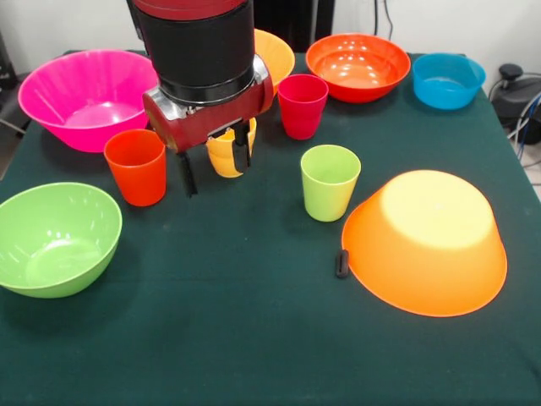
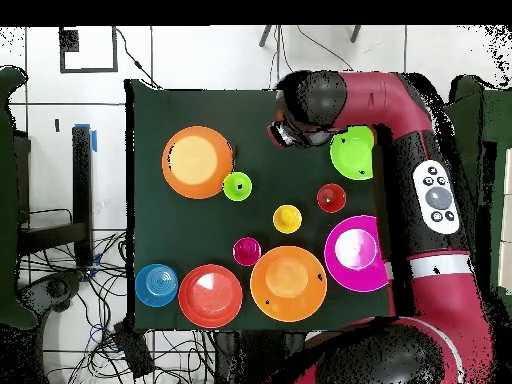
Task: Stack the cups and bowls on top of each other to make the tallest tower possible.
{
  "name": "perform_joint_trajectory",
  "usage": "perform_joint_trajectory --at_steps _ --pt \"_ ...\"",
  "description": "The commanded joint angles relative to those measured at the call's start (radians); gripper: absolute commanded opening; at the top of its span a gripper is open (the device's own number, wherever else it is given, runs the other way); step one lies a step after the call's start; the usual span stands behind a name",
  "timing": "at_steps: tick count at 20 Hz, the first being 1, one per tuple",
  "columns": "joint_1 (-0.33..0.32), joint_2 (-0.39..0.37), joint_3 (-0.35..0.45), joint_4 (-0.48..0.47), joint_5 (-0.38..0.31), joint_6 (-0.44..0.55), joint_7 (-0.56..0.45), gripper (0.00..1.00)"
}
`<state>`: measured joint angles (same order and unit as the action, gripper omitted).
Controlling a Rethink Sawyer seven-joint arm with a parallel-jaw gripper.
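Front view, left to right: lime green bowl (image 1: 52, 238) upright at the near left of the table (image 1: 228, 338), pink bowl (image 1: 89, 97) behind it, orange-red cup (image 1: 136, 166) between them. End effector (image 1: 215, 161) hangs over the yellow cup (image 1: 226, 155), fingers spread apart, well above the height of its rim; they don't touch it. Crimson cup (image 1: 302, 105) just right, lime green cup (image 1: 329, 181) nearer the camera. Large orange bowl (image 1: 425, 242) lies upside down at the near right, small black piece (image 1: 341, 263) at its rim. Red-orange bowl (image 1: 357, 66) and blue bowl (image 1: 448, 79) upright at the back. Second orange bowl (image 1: 277, 52) is mostly hidden behind the arm; the overhead view shows it whole (image 2: 288, 283). Nothing stacked yet.
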<state>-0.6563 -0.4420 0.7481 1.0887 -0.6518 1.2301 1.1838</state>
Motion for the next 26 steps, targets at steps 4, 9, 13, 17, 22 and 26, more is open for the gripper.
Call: perform_joint_trajectory --at_steps 4,9,13,17,22,26 --pt "0.03 0.046 -0.079 0.041 -0.02 -0.06 0.011 1.0" --pt "0.024 0.04 -0.08 0.044 -0.019 -0.065 0.001 1.0" --pt "0.023 0.043 -0.082 0.04 -0.021 -0.07 -0.005 1.0" --pt "0.023 0.039 -0.081 0.043 -0.017 -0.065 -0.002 1.0" --pt "0.026 -0.004 -0.085 0.06 -0.017 -0.056 0.006 1.0" --pt "0.031 -0.043 -0.085 0.069 -0.007 -0.039 0.024 1.0"
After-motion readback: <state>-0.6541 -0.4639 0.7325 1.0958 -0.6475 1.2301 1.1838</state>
